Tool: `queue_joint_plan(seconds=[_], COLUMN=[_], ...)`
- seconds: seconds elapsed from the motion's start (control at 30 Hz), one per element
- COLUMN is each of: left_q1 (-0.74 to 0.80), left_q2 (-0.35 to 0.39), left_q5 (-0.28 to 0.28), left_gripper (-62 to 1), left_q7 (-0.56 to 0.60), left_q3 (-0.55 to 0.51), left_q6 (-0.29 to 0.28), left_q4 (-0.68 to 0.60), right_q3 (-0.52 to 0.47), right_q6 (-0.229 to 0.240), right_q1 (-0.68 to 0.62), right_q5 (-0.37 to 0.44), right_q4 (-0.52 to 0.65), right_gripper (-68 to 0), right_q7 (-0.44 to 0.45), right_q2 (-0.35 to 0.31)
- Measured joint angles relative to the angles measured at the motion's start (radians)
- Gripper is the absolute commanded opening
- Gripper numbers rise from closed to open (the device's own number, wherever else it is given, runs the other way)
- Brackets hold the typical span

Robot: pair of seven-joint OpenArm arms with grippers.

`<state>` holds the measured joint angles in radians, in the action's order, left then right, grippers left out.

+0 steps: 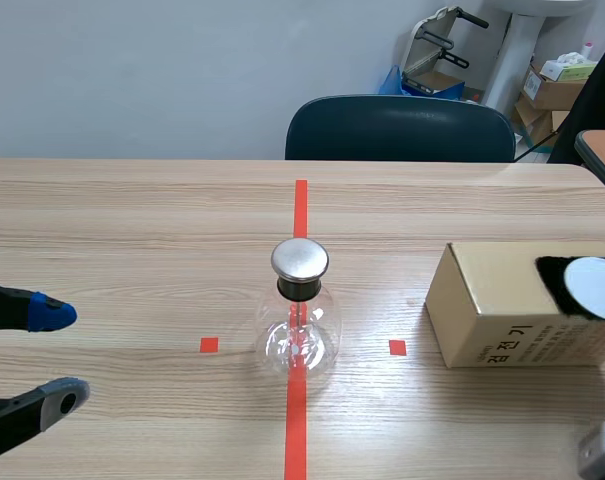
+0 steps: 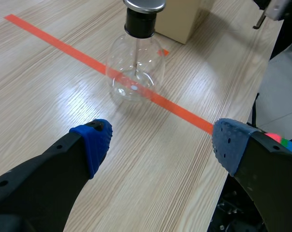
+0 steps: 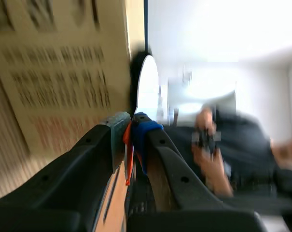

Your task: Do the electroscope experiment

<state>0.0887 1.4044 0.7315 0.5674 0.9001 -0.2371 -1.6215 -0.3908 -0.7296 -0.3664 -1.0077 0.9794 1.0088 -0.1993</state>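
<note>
The electroscope (image 1: 300,312), a clear glass flask with a black neck and a round metal cap, stands on the red tape line at mid-table. In the left wrist view the electroscope (image 2: 136,63) is well ahead of my left gripper (image 2: 160,140). My left gripper (image 1: 57,355) hovers open and empty near the table's left side. A white disc (image 1: 594,285) is held up in front of a black cloth (image 1: 554,275) on the cardboard box (image 1: 502,310). My right gripper (image 3: 132,128) is shut on the thin orange-red handle (image 3: 128,154) of the white disc (image 3: 146,89), beside the box (image 3: 59,72).
A dark chair (image 1: 400,128) stands behind the table's far edge, with cartons (image 1: 557,85) on the floor at the back right. Small red tape squares (image 1: 209,345) flank the flask. Only a grey part of the right arm (image 1: 604,448) shows in the scene view.
</note>
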Motion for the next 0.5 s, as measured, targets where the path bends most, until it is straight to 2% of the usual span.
queue_joint_plan(seconds=[0.07,0.1,0.2,0.23,0.3,0.4,0.43,0.5], left_q1=[0.0,0.0,0.017,0.028,0.051,0.081,0.086,0.085], left_q2=[0.001,0.001,0.016,0.024,0.031,0.03,0.03,0.028], left_q5=[0.0,0.0,0.003,0.003,0.004,0.002,0.002,0.003], left_gripper=[-15.2,-15.2,-15.2,-15.2,-15.2,-15.2,-15.2,-15.2], left_q7=[0.005,0.005,0.014,0.026,0.065,0.079,0.093,0.109], left_q3=[0.0,0.0,0.0,0.0,0.0,0.0,0.0,0.0], left_q6=[-0.002,-0.003,-0.007,-0.01,-0.015,-0.025,-0.025,-0.025], left_q4=[0.0,0.0,-0.018,-0.028,-0.054,-0.106,-0.119,-0.139], right_q3=[0.0,0.0,0.003,0.002,-0.002,0.0,0.0,0.002], right_q6=[0.0,0.0,0.0,0.001,0.0,-0.004,-0.004,-0.004], right_q1=[0.0,0.0,-0.006,-0.009,-0.017,-0.023,-0.023,-0.022], right_q5=[-0.004,-0.006,0.006,0.008,0.01,0.001,-0.001,0.003], right_q4=[0.0,0.0,0.0,0.0,0.0,0.0,0.0,0.0], right_gripper=[-66.5,-66.5,-66.5,-66.5,-66.5,-66.5,-66.5,-66.5], right_q7=[0.002,-0.031,-0.248,-0.282,-0.224,0.006,0.042,-0.009], right_q2=[0.004,0.008,0.014,0.013,0.011,0.011,0.014,0.023])
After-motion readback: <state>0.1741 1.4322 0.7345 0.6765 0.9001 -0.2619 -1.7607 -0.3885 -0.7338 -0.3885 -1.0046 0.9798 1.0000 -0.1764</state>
